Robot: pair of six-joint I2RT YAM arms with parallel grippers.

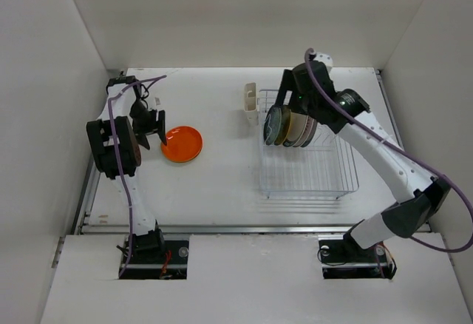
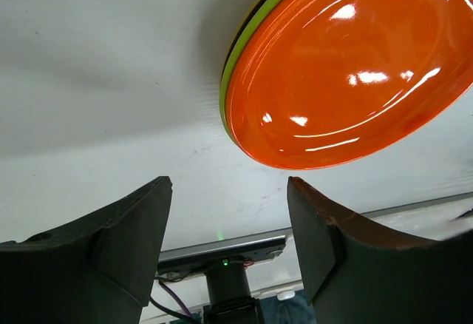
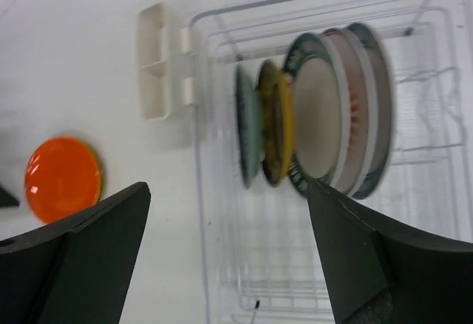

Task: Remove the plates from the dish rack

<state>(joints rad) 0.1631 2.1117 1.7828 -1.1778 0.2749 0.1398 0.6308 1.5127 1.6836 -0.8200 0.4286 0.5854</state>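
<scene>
- Right claw (image 3: 225, 191) hangs spread wide with nothing in it, above the far end of the rectangular white thin-wire dish rack (image 1: 310, 180).
- Directly below it the small round plates stand on edge, packed face to face in a short row. There is a teal plate (image 3: 246, 128) nearest the cream cutlery cup (image 3: 155, 61), then an olive-yellow plate (image 3: 273, 120), then a white plate with a dark patterned rim (image 3: 318, 117). The ones behind blur together.
- That row runs left to right across the rack, along the same line as the claw's opening. I'd judge a thin rim could slip between the fingers on a straight descent, and the teal plate at the open end looks the easiest.
- Left claw (image 2: 228, 183) is likewise released and empty, just beside a glossy orange plate (image 1: 182, 144). This one lies flat on the white desk (image 1: 222, 191), on top of a lime green plate (image 2: 240, 50).
- The pile sits well apart from the rack, so the right arm is plainly the nearer one for the next plate.
</scene>
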